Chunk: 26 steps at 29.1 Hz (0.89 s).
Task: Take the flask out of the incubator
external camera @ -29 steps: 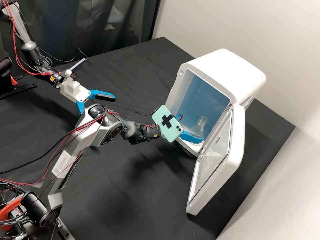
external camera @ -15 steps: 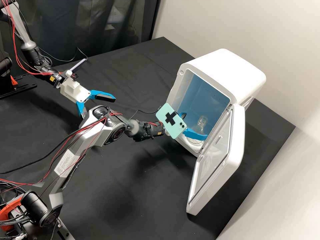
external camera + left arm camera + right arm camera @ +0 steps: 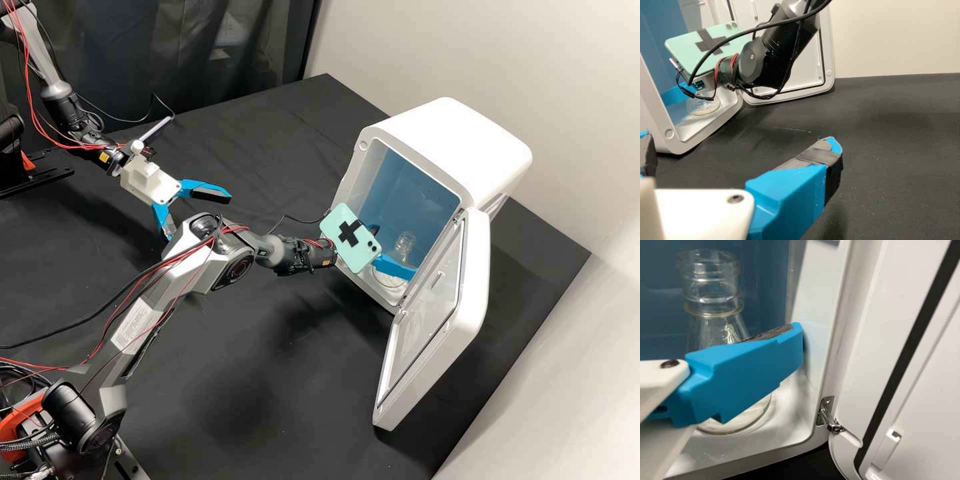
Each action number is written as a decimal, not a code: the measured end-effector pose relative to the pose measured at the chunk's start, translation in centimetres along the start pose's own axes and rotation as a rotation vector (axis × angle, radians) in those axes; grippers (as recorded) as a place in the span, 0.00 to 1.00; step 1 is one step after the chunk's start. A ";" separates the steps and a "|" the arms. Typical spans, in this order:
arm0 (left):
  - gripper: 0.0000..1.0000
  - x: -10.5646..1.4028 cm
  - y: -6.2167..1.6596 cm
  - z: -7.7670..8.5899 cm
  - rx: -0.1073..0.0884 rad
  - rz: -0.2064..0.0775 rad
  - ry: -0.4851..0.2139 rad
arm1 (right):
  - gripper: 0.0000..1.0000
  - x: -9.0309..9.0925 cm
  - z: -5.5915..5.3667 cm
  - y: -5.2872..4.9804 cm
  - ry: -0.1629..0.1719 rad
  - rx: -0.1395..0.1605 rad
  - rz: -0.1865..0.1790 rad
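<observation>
The clear glass flask (image 3: pixel 403 244) stands upright on the floor of the white incubator (image 3: pixel 460 143), near the hinge side of the opening. My right gripper (image 3: pixel 388 259) is inside the chamber, open, and its fingers are not closed on the glass. One blue finger (image 3: pixel 747 367) lies across the flask (image 3: pixel 712 320) over its wide body; the other finger is out of sight. My left gripper (image 3: pixel 192 195) hangs open over the bench, well to the left of the incubator. From there, the flask's base (image 3: pixel 702 106) is visible in the chamber.
The incubator door (image 3: pixel 437 313) hangs wide open to the right of the opening, and its hinge (image 3: pixel 827 415) sits close to the right finger. A teal phone (image 3: pixel 350 237) rides on the right wrist at the opening. The black bench (image 3: pixel 267 373) spreads out in front.
My right arm has pushed farther into the incubator, bringing its finger alongside the flask. The left arm has stayed where it was.
</observation>
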 end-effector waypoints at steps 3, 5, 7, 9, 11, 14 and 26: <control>1.00 0.0 0.00 0.0 0.000 0.000 0.000 | 1.00 0.1 0.0 0.0 -0.011 -0.017 -0.012; 1.00 0.0 0.00 0.0 0.000 0.000 0.000 | 1.00 0.1 0.0 0.0 -0.013 -0.030 -0.012; 1.00 0.0 0.00 0.0 0.000 0.000 0.000 | 1.00 0.1 0.0 0.0 -0.019 -0.038 -0.016; 1.00 0.0 0.00 0.0 0.000 0.000 0.000 | 1.00 0.2 -0.1 0.0 -0.026 -0.043 -0.026; 1.00 0.0 0.00 0.0 0.000 0.000 0.000 | 1.00 0.2 -0.1 0.1 -0.033 -0.046 -0.029; 1.00 0.0 0.01 -0.1 0.000 0.000 0.002 | 1.00 0.3 -0.2 0.1 -0.044 -0.043 -0.043; 1.00 0.0 -0.11 -0.2 -0.002 -0.004 0.005 | 0.00 0.4 -0.1 0.1 -0.058 -0.027 -0.048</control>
